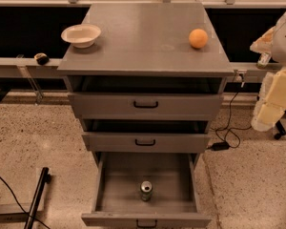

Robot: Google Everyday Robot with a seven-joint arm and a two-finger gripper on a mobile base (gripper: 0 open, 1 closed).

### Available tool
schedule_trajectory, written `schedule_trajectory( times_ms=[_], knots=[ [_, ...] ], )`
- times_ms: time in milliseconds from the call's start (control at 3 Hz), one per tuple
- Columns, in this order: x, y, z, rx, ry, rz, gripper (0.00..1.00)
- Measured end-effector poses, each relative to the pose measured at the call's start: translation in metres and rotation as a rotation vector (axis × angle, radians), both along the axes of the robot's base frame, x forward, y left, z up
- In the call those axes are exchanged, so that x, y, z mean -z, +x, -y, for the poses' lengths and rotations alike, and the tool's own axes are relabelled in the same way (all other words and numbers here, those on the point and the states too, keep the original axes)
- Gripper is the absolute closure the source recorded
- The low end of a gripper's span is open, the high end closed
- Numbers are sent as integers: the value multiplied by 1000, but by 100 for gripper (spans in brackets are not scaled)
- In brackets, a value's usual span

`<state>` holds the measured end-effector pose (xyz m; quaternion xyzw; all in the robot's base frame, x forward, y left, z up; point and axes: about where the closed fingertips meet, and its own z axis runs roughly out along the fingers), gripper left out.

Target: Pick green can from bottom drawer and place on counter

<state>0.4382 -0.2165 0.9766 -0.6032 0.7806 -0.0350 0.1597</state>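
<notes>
The green can (146, 191) stands upright in the open bottom drawer (146, 219), near the middle of its front, silver top showing. The counter (143, 39) is the flat grey top of the drawer cabinet. My gripper (270, 109) shows as a pale, blurred shape at the right edge, beside the cabinet above the height of the counter. It is far to the right of the can and well above it, touching nothing.
A white bowl (81, 35) sits at the counter's left and an orange (198, 38) at its right. The two upper drawers (146, 105) stand slightly open. A black cable and plug (220, 145) lie on the floor to the right. A black bar (36, 199) lies at lower left.
</notes>
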Motion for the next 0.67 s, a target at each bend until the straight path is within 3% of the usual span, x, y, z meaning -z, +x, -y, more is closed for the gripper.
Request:
schedule_trajectory(
  times_ms=[333,667],
  knots=[
    [0,0,0,0,0,0,0],
    [5,-2,-15,-9,48,44,0]
  ],
)
